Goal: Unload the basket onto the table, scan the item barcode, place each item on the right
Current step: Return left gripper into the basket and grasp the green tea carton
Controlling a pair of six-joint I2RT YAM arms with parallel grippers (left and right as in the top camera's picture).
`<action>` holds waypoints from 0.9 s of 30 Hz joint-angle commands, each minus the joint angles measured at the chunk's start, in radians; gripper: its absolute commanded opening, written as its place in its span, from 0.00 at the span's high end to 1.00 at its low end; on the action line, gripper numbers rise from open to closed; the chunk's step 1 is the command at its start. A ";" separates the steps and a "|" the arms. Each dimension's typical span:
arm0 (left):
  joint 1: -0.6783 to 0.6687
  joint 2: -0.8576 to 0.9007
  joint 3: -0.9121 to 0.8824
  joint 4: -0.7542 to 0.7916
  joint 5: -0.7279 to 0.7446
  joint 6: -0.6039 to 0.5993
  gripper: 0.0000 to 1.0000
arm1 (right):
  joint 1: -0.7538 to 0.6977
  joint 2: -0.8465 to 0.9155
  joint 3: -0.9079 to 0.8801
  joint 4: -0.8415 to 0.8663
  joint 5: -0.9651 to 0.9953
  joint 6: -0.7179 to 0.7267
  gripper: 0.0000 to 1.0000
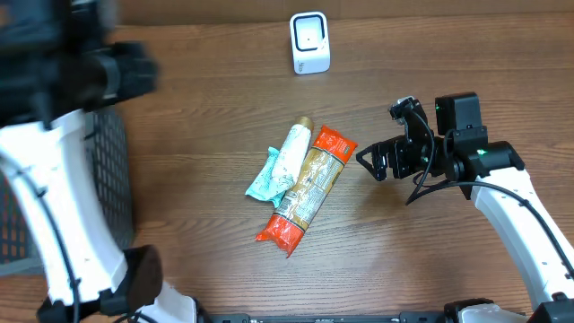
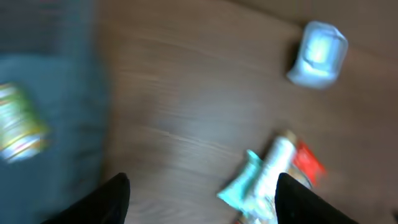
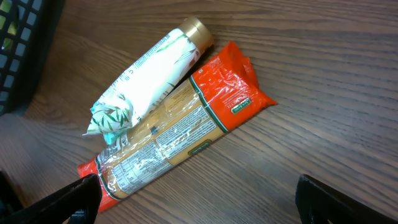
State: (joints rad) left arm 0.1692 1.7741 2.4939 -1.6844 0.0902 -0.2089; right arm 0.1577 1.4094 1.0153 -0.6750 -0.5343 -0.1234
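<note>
An orange pasta packet [image 1: 309, 187] lies at an angle mid-table, its printed label panel [image 3: 163, 144] facing up. A white and green tube [image 1: 285, 161] with a gold cap rests against its left side. The white barcode scanner [image 1: 310, 42] stands at the far edge. My right gripper [image 1: 369, 161] hovers open just right of the packet's orange top end, with nothing between its fingers [image 3: 322, 200]. My left gripper [image 2: 202, 199] is open and empty, high over the table's left side; its view is motion-blurred, with the tube [image 2: 267, 174] and scanner [image 2: 318, 53] below.
A black mesh basket [image 1: 112, 170] sits at the left edge under the left arm. A green and yellow item [image 2: 18, 127] lies inside it, blurred. Bare wooden table [image 1: 448, 72] spreads around the packet and scanner.
</note>
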 commanded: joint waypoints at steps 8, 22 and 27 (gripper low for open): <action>0.401 -0.034 -0.028 0.015 -0.124 -0.200 0.30 | -0.001 0.001 0.019 0.004 0.001 0.003 0.00; 0.519 -0.034 -0.499 0.317 -0.189 -0.128 0.28 | -0.001 0.001 0.019 0.004 0.001 0.003 0.00; 0.519 -0.029 -0.727 0.517 -0.190 -0.041 0.17 | -0.001 0.001 0.019 0.004 0.001 0.003 0.00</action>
State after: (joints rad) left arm 0.6834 1.7485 1.8870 -1.2392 -0.0772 -0.3336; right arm 0.1577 1.4094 1.0153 -0.6750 -0.5346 -0.1234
